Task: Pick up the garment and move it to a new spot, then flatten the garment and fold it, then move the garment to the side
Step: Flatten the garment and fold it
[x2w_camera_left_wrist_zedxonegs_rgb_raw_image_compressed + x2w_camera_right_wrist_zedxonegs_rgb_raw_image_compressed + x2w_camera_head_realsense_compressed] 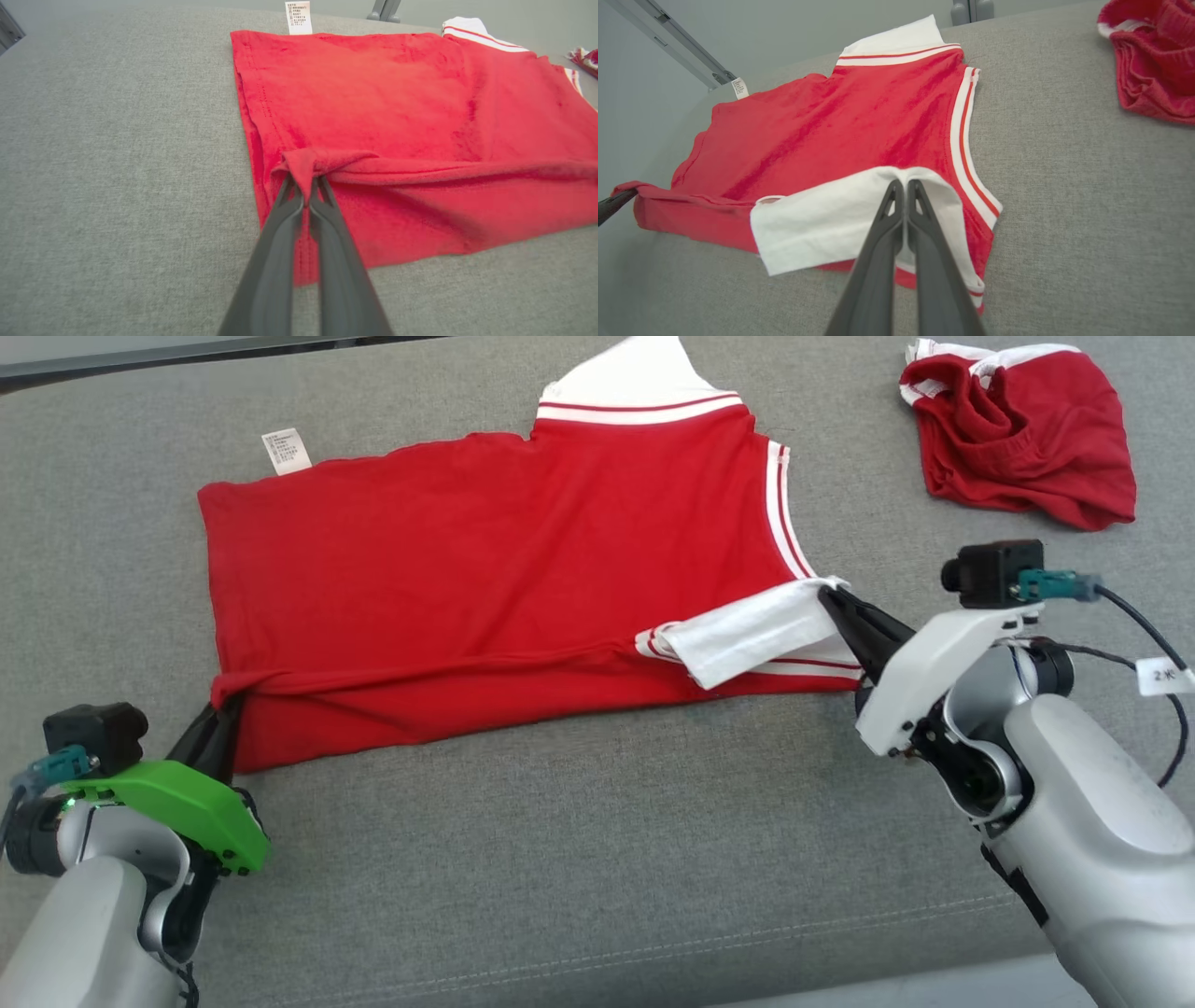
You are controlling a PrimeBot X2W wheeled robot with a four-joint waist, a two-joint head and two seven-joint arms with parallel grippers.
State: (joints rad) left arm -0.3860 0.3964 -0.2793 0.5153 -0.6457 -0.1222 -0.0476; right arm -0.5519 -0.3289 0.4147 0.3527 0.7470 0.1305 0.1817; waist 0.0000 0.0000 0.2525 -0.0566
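We've got the soft red garment (485,579) spread out, long axis pointing roughly at the crumpled red cloth (1022,434), white-striped end nearest it. Our left gripper (224,706) pinches the near hem corner, and our right gripper (827,589) pinches the white flap.

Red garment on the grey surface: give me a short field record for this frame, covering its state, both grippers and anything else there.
surface: grey padded surface
garment: red garment, spread mostly flat, near edge folded over
label: white label at its far left corner
left gripper: shut on garment's near left corner
right gripper: shut on garment's white flap
other: crumpled red cloth, far right, apart
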